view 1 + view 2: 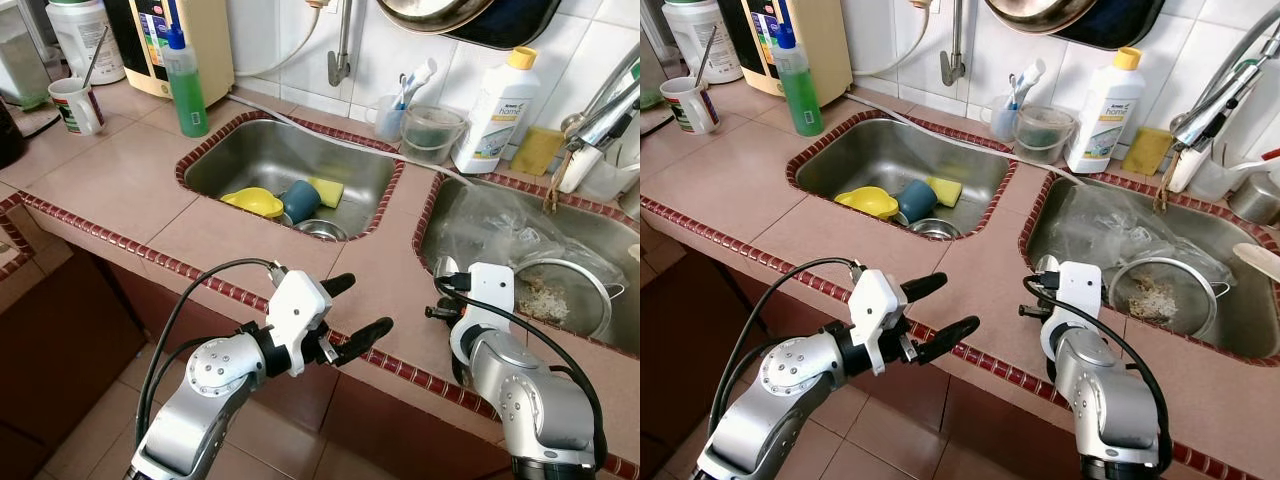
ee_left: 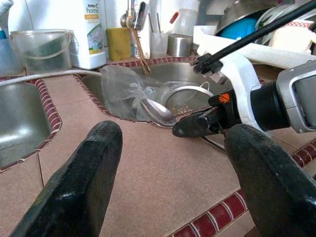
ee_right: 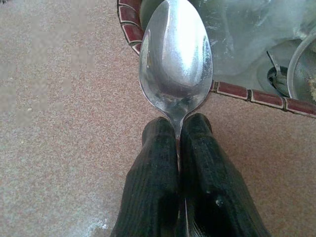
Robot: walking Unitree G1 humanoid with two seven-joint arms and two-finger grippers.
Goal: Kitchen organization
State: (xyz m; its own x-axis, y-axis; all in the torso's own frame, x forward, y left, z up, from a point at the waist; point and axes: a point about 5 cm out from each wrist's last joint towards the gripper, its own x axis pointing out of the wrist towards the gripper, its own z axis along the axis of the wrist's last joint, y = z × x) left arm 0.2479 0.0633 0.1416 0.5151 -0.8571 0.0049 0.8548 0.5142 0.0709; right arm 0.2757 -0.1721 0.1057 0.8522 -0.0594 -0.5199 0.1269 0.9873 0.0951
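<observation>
My right gripper is shut on the neck of a silver spoon. The spoon's bowl reaches over the red-tiled rim of the right sink. In the left wrist view the spoon juts from the right gripper's tips above the counter. My left gripper is open with nothing between its fingers. It hovers over the counter's front edge, pointing towards the right arm. The left sink holds a yellow bowl, a blue cup, a yellow sponge and a metal bowl.
The right sink holds a crumpled clear plastic bag and a metal strainer with scraps. At the back stand a green bottle, a mug, a white detergent bottle and a plastic tub. Bare counter lies at left.
</observation>
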